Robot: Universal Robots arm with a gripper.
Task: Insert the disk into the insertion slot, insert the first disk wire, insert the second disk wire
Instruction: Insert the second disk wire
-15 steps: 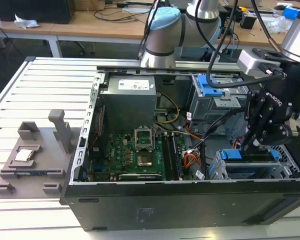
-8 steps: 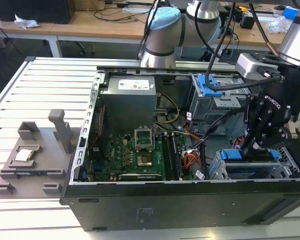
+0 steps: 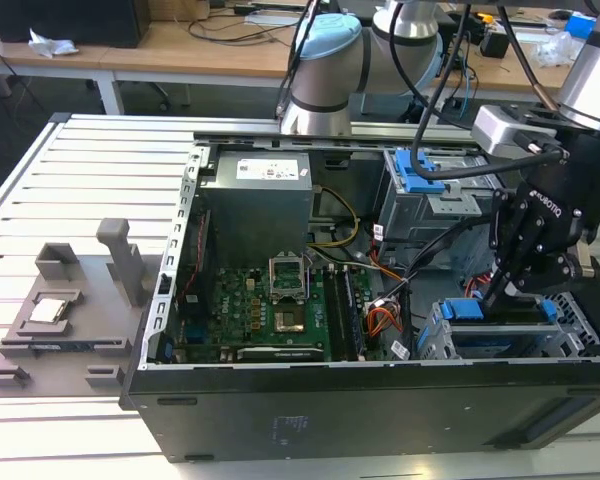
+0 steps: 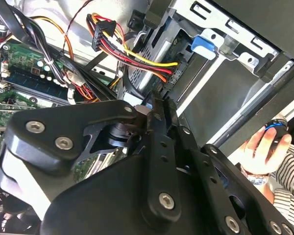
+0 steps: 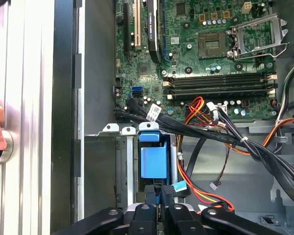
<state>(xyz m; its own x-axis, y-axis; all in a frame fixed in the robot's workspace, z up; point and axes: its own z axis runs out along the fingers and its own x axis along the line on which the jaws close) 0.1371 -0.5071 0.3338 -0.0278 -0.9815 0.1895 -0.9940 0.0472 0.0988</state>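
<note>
Hovering end effector (image 3: 507, 290) low over disk (image 3: 500, 335) sitting in insertion slot (image 3: 432, 340); fingers pinched nearly closed, grasp unclear. Judging: keeping approach square, pressing gently, avoiding cable bundle (image 5: 225, 137).

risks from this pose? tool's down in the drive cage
1. Loose wires run across the bay right beside the tool; any sideways move could snag them.
2. The disk already sits in the insertion slot; pressing down there could stress the carrier.
3. A person's hand rests by the case, inside the arm's area.
</note>
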